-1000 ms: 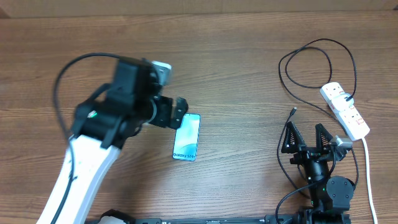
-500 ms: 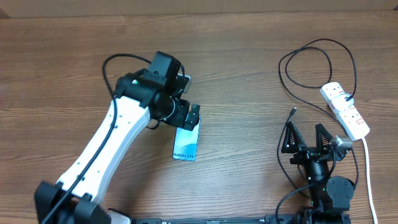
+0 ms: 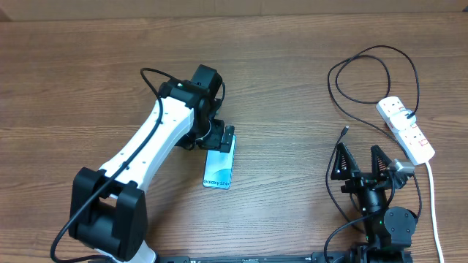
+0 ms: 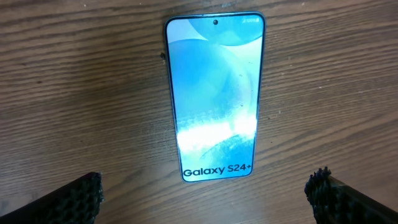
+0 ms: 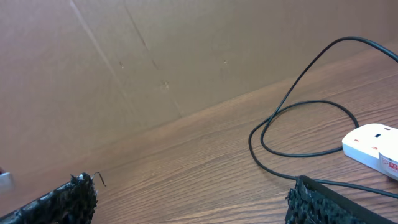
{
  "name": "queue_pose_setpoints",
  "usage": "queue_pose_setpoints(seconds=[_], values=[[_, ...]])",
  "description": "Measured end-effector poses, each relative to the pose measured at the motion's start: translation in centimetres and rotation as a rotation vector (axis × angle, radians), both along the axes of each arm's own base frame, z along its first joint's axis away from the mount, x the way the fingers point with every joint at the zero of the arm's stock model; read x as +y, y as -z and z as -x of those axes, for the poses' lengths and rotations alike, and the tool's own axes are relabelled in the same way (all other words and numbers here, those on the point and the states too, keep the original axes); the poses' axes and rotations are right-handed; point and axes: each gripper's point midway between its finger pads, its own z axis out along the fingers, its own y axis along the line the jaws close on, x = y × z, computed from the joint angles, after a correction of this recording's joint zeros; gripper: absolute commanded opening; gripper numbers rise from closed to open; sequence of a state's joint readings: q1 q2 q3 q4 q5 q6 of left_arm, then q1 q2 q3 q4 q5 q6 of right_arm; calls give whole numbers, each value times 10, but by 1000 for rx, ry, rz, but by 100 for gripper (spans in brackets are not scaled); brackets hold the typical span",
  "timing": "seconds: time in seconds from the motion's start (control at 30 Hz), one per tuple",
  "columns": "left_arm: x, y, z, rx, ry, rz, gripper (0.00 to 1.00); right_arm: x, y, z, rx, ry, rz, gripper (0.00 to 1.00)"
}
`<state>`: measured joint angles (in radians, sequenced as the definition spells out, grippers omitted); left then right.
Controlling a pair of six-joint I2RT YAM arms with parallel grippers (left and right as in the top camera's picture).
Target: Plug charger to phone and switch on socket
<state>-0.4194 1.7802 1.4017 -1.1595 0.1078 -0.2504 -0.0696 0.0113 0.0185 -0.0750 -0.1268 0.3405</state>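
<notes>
The phone lies flat on the wooden table, screen up with "Galaxy S24+" text; it shows whole in the left wrist view. My left gripper is open and hovers over the phone's far end, its fingers either side of the phone and apart from it. The charger's black cable loops at the right, its connector tip loose on the table, its plug in the white socket. My right gripper is open and empty, near the tip. The cable and socket end show in the right wrist view.
The socket's thick white cord runs along the right edge toward the front. A brown cardboard wall stands behind the table.
My left arm has swung right and lowered over the phone's far end. The right arm, cable and socket have not moved.
</notes>
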Motion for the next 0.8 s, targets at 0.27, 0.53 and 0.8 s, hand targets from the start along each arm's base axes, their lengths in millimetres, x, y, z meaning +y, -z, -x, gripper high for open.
queue_pose_setpoints(seconds=[0.27, 0.53, 0.8], values=[[-11, 16, 13, 26, 42, -25, 100, 0, 0, 0, -1, 0, 0, 100], [-7, 44, 28, 56, 52, -42, 100, 0, 0, 0, 0, 0, 0, 100], [-7, 45, 27, 50, 53, -41, 100, 0, 0, 0, 0, 0, 0, 100]])
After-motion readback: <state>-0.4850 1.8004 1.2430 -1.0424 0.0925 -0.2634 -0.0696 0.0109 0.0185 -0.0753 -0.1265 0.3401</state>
